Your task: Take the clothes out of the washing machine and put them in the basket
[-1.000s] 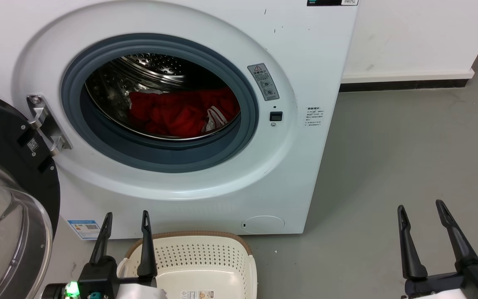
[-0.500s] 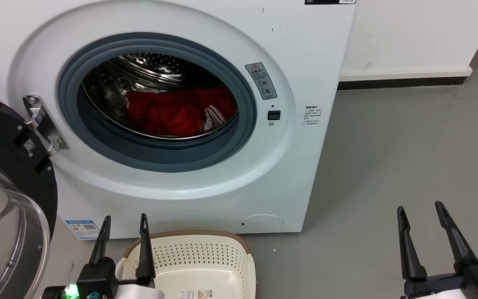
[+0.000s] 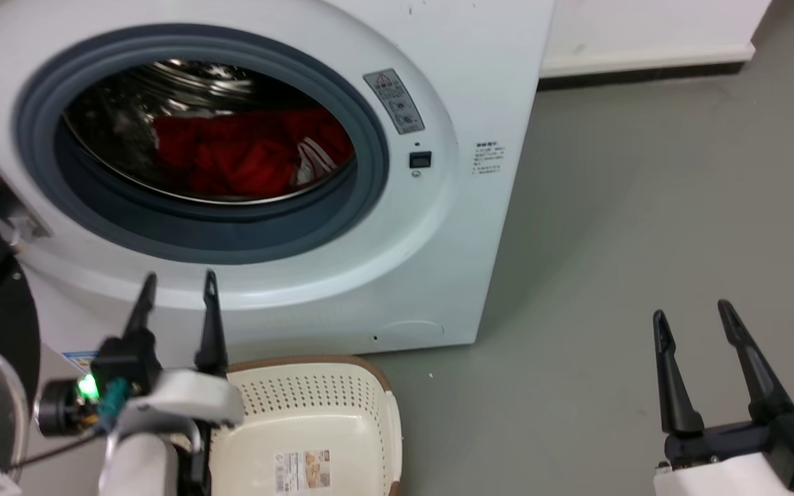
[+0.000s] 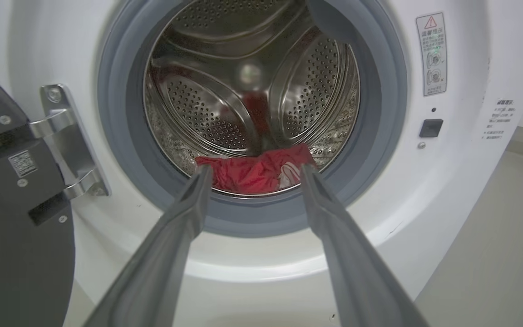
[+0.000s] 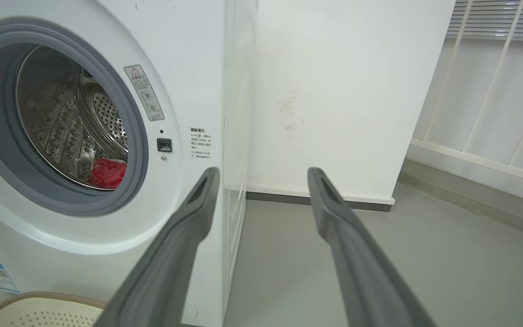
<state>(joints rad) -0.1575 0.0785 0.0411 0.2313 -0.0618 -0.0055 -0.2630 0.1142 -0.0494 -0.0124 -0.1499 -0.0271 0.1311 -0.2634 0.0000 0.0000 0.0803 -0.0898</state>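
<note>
The clothes [image 3: 231,155] lie low in the drum [image 3: 111,103] of the washing machine [image 3: 466,83], the basket [image 3: 300,396] empty on the floor [image 3: 611,207] below, and the left hand [image 3: 179,277], released and holding nothing, may snag the grey door seal [image 3: 371,148] reaching in or pinch only a loose fold that slips

Clothes [image 3: 231,155]: bright red, white striped trim. Washing machine [image 3: 486,103]: white; porthole rim [image 3: 371,158] grey; drum [image 4: 198,109] perforated steel. Basket [image 3: 300,399]: cream, perforated, brown rim. Floor [image 3: 645,207]: grey.

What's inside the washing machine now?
The washing machine holds red clothes with white striped trim, heaped low in its steel drum. Anything under the heap is covered.
</note>
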